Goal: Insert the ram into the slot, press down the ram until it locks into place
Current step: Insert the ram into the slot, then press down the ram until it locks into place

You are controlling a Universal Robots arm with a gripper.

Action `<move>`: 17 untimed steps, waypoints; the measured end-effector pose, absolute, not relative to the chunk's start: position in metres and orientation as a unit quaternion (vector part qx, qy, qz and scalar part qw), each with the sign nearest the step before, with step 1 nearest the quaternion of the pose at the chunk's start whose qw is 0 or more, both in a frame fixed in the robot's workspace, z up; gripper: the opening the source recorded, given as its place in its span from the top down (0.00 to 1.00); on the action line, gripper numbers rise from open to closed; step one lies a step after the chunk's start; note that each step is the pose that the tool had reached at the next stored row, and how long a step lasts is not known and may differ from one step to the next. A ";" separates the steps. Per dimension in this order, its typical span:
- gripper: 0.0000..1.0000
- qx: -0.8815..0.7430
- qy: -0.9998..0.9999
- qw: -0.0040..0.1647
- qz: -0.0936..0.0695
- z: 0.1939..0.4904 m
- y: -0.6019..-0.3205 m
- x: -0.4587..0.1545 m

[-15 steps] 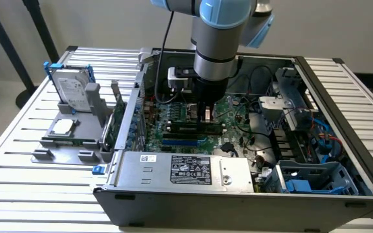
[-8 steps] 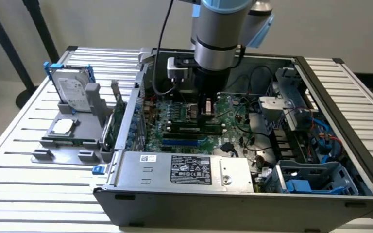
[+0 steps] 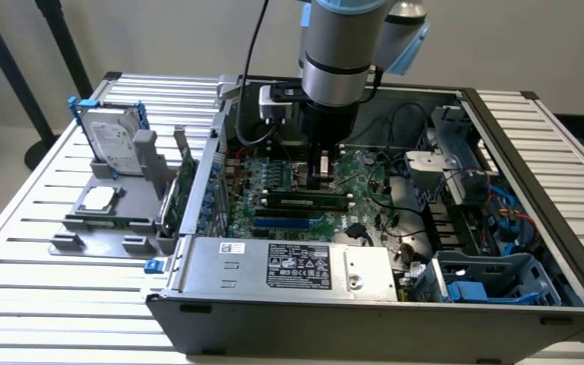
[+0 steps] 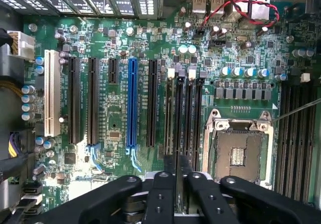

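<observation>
Bright, even light; soft shadows inside.

The ram is a matt green board with dark, dull chips, and the slot is matt black plastic. The motherboard has a smooth green lacquered look with shiny metal capacitor tops. The pincer is matt black, with small screws on it. The computer case is grey painted sheet metal. The tabletop is ribbed, satin aluminium. The hard drive has a bright metal face.
</observation>
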State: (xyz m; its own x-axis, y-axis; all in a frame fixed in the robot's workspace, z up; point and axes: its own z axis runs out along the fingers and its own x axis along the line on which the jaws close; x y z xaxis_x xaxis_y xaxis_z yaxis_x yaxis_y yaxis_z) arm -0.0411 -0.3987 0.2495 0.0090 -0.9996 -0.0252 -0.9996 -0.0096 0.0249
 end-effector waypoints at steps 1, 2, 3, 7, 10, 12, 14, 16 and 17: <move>0.89 -0.710 0.704 0.000 0.018 0.250 -0.399 -0.041; 0.89 -0.710 0.704 0.000 0.018 0.250 -0.399 -0.041; 0.89 -0.710 0.704 0.000 0.018 0.250 -0.399 -0.041; 0.89 -0.710 0.704 0.000 0.018 0.250 -0.399 -0.041; 0.89 -0.710 0.704 0.000 0.018 0.250 -0.399 -0.041; 0.89 -0.710 0.704 0.000 0.018 0.250 -0.399 -0.041; 0.89 -0.710 0.704 0.000 0.018 0.250 -0.399 -0.041; 0.89 -0.710 0.704 0.000 0.018 0.250 -0.399 -0.041; 0.89 -0.710 0.704 0.000 0.017 0.249 -0.399 -0.042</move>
